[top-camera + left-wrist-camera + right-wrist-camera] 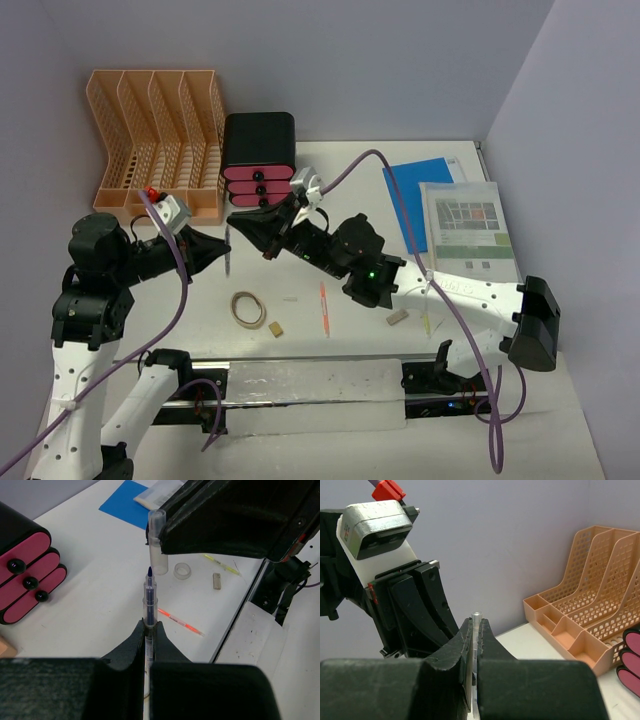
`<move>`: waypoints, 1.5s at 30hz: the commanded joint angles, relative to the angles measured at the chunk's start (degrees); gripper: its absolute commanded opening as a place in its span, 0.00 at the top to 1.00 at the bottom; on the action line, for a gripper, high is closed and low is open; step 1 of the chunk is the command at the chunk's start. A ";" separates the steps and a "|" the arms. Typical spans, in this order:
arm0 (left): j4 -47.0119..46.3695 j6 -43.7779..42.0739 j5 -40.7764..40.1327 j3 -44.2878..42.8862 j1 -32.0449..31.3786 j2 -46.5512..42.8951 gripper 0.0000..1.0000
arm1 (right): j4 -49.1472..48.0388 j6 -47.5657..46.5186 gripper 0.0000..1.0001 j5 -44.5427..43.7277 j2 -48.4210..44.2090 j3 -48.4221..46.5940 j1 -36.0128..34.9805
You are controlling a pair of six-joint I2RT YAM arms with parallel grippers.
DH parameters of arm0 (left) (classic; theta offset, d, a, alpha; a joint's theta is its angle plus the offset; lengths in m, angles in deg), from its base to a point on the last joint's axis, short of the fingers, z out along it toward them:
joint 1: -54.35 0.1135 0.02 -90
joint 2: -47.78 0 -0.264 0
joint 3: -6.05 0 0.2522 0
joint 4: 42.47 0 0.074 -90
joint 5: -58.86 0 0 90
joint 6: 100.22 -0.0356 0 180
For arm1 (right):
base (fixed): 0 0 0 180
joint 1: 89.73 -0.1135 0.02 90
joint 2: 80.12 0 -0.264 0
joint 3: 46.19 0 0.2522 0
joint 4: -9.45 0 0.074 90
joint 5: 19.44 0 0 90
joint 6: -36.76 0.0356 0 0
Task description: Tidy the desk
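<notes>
Clear plastic pen and cap, matt white desk, glossy pink drawers, peach plastic rack

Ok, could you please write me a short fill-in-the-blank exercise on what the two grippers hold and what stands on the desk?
1. The left gripper is shut on a pen whose bare tip is ____.
2. The right gripper is shut on the pen's clear ____.
3. The black box has ____ pink drawers.
4. In the top view, the peach file rack stands ____ of the black box.
Missing: blue; cap; three; left.
</notes>
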 commanded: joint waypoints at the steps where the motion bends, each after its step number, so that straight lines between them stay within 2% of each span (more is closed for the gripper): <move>1: -2.47 1.02 0.36 0.22 0.36 0.00 1.00 | -1.52 0.50 1.00 0.63 0.98 -3.62 -0.49; 10: -2.06 0.69 0.21 0.56 0.36 -0.35 1.00 | -0.53 0.18 1.00 0.83 2.55 -5.55 -0.73; 38: -2.40 0.67 -1.15 0.30 0.36 -0.61 1.00 | -0.55 -0.54 1.00 -2.96 1.40 -0.87 -0.67; 45: -3.58 1.33 -1.76 0.30 0.36 -0.48 1.00 | -0.56 1.08 1.00 -0.89 2.68 -0.65 -0.67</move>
